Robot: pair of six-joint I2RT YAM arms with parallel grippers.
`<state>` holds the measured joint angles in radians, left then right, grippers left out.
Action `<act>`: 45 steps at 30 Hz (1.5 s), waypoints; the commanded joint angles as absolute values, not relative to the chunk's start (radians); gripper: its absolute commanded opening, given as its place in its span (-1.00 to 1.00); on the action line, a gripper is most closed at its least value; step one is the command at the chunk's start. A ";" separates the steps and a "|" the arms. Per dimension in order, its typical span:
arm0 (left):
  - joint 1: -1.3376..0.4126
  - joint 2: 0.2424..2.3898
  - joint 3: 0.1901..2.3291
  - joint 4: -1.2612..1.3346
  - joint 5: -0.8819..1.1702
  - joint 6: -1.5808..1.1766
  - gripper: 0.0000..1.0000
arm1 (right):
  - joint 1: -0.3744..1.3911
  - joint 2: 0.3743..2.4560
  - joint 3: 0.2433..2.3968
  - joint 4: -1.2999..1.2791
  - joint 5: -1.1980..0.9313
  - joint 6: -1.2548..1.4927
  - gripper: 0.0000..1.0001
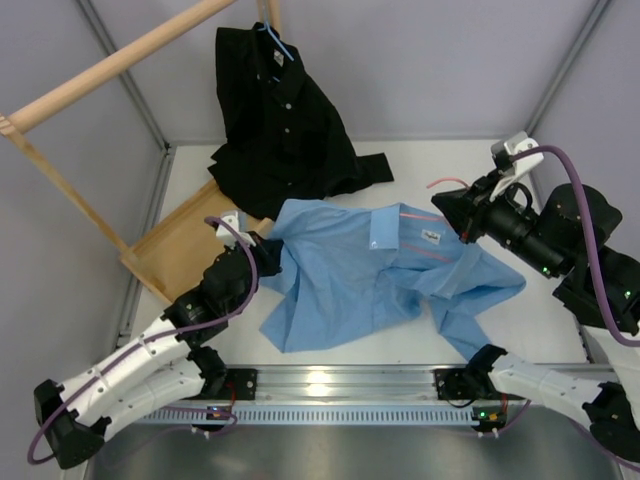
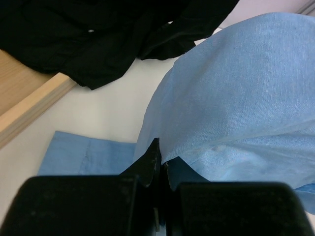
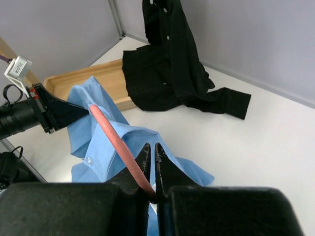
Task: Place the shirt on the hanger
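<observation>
Seen from above, a light blue shirt is held up crumpled above the middle of a white worktop, collar toward 12 o'clock and one sleeve trailing toward 5 o'clock. The cloth is bunching and rising at its 9 o'clock edge, where the left gripper is reaching in. The left wrist view shows those jaws clenched tight, pinching a fold at the edge of the blue cloth, which is billowing up to the right of them.

At 2 o'clock of the shirt, the right gripper is pointing toward the collar. Its jaws are clenched on the thin pink wire of the hanger. In the right wrist view the wire is curving away from the jaws and ending free in the air, short of the left arm's black tip. From above, stretches of pink wire are showing across the collar area, and a pink curve is sticking out past the shirt at 1 o'clock.

At 11 o'clock of the blue shirt, a black shirt is hanging from a blue hanger on a wooden rail, its lower part spreading over the worktop. A wooden tray is lying at 9 o'clock, just beside the left arm.
</observation>
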<state>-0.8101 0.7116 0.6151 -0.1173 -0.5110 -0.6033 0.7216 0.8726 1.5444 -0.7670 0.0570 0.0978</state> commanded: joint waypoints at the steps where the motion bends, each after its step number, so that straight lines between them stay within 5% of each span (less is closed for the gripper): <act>1: -0.805 0.730 0.623 -0.155 -0.612 -0.647 -1.00 | 0.710 0.871 1.559 -0.675 0.138 0.101 -1.00; 17: -0.805 0.641 0.617 -0.288 -0.730 -0.770 -0.92 | 0.710 0.919 1.543 -0.623 0.104 0.140 -1.00; 18: -0.804 0.634 0.627 -0.278 -0.707 -0.738 -0.64 | 0.710 0.922 1.540 -0.620 0.089 0.138 -1.00; 19: -0.804 0.632 0.635 -0.269 -0.683 -0.712 0.21 | 0.710 0.925 1.539 -0.614 0.071 0.140 -1.00; 21: -0.804 0.634 0.667 -0.246 -0.543 -0.572 0.94 | 0.709 0.940 1.543 -0.609 0.019 0.118 -1.00; 27: -0.805 0.705 0.977 -0.270 0.071 -0.313 0.96 | 0.712 0.965 1.537 -0.638 -0.097 0.035 -1.00; 32: -0.811 0.917 1.217 -0.296 0.256 -0.428 0.74 | 0.712 0.943 1.477 -0.589 -0.032 0.055 -1.00; 37: -0.871 1.026 1.279 -0.319 0.077 -0.523 0.46 | 0.712 0.966 1.479 -0.592 0.033 0.048 -1.00; 45: -1.035 1.132 1.298 -0.318 -0.248 -0.526 0.54 | 0.724 1.002 1.470 -0.591 0.187 0.080 -1.00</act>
<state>-0.9958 1.1145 1.2549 -0.3412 -0.1005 -0.5259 0.7216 0.9894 1.4658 -0.6727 0.1101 0.0692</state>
